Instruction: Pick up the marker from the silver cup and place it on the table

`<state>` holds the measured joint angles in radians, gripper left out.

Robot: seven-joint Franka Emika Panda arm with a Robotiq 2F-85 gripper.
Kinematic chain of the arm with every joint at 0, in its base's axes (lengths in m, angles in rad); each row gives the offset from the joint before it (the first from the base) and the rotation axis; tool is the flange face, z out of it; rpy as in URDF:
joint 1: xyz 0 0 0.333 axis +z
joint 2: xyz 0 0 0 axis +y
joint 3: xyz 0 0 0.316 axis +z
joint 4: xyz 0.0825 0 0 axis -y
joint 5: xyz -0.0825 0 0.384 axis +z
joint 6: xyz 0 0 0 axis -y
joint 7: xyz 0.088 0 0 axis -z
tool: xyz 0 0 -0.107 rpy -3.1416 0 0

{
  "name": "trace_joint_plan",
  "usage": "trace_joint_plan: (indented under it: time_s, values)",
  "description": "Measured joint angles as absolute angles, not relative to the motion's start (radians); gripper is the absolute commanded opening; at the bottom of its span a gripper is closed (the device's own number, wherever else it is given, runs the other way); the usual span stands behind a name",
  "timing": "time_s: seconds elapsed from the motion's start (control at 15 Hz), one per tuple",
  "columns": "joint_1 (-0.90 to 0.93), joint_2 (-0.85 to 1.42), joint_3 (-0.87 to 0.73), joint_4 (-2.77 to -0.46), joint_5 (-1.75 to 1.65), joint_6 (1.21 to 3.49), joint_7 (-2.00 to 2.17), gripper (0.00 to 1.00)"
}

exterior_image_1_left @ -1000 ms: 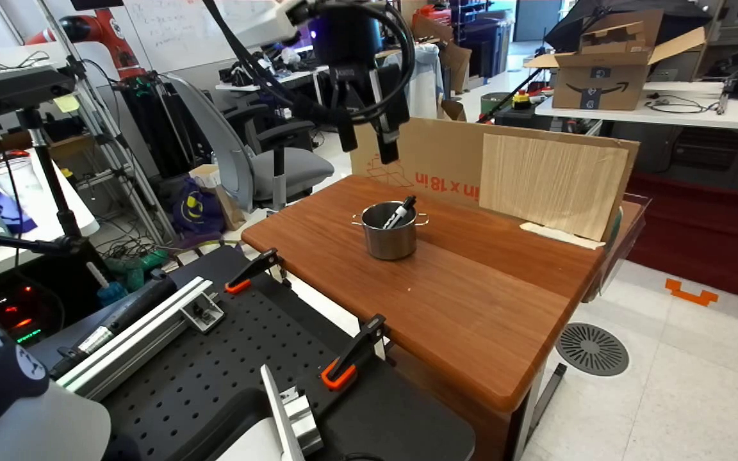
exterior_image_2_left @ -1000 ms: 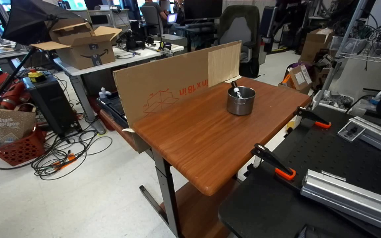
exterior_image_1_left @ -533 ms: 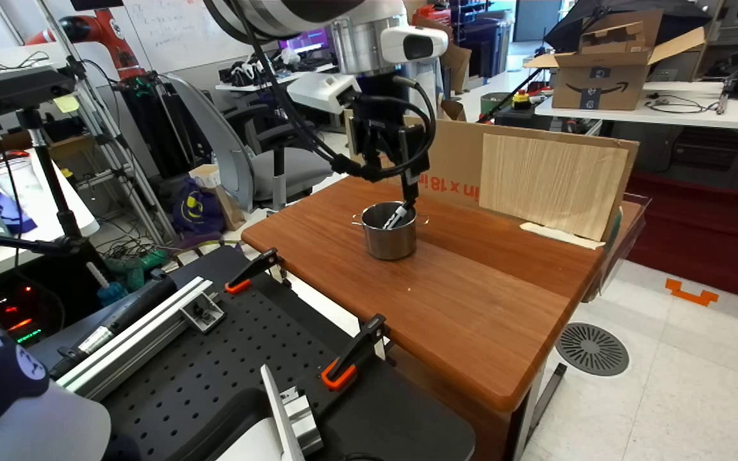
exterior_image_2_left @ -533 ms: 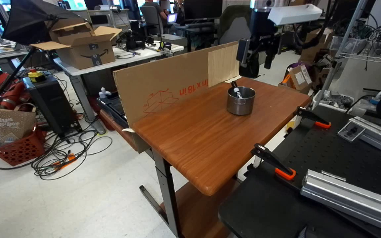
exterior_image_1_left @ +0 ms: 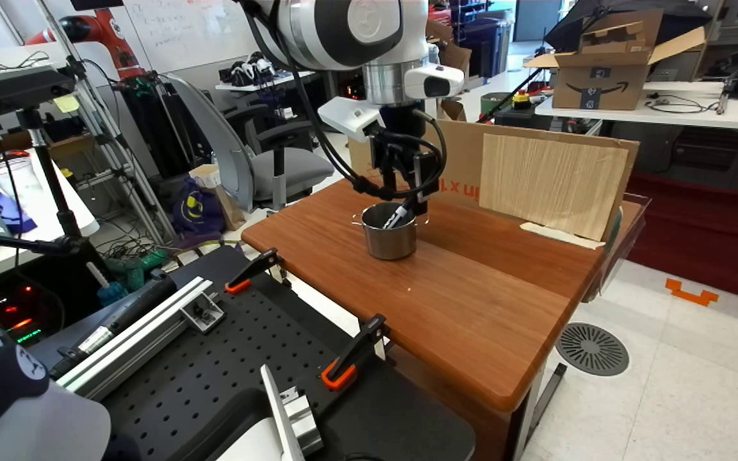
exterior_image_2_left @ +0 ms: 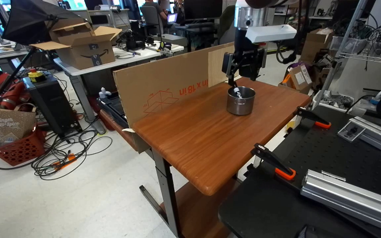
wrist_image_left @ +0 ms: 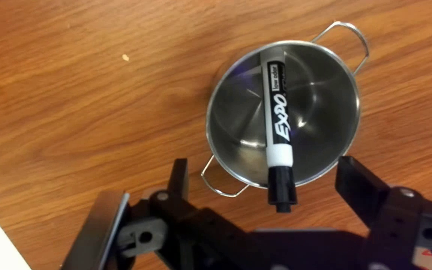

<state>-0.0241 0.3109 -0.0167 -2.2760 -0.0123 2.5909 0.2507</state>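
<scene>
In my wrist view the marker (wrist_image_left: pixel 278 108) leans in the silver cup (wrist_image_left: pixel 326 123): a slim, smooth stick with a greyish barrel, black EXPO label, white collar and ribless black cap that juts past the rim. The cup is a short, wide metal cylinder, glinting inside, with thin wire handles (wrist_image_left: pixel 346 24). It stands upright on the table (exterior_image_1_left: pixel 465 301), whose reddish-brown top has streaky grain and rounded corners. A pale fleck (wrist_image_left: pixel 125 57) lies on the wood.

My gripper (wrist_image_left: pixel 263 163) has its black fingers (wrist_image_left: pixel 179 180) spread wide; in that view the cap shows between them, clear of both, and one handle sits just beside a fingertip.

In both exterior views a cardboard sheet (exterior_image_2_left: pixel 157 91) stands along the table's edge, a pale wood-grain board (exterior_image_1_left: pixel 551 186) against it. Black cables (exterior_image_1_left: pixel 364 186) loop in front of my gripper in an exterior view. Beside the table is a dark perforated bench (exterior_image_1_left: pixel 254 362) with an aluminium rail (exterior_image_1_left: pixel 138 342) and orange-tipped clamps (exterior_image_1_left: pixel 357 351).
</scene>
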Motion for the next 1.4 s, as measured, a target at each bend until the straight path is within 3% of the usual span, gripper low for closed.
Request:
trace_joint_plan:
  time_s: [0.07,0.2,0.8,1.4]
  values:
    - [-0.019,0.325,-0.017,-2.262,-0.005,2.591,0.252,0.74]
    - [-0.01,0.349,-0.016,-2.24,0.008,2.591,0.252,0.68]
    - [0.0,0.376,-0.018,-2.197,0.03,2.589,0.252,0.01]
    - [-0.001,0.356,-0.014,-2.195,0.124,2.579,0.251,0.05]
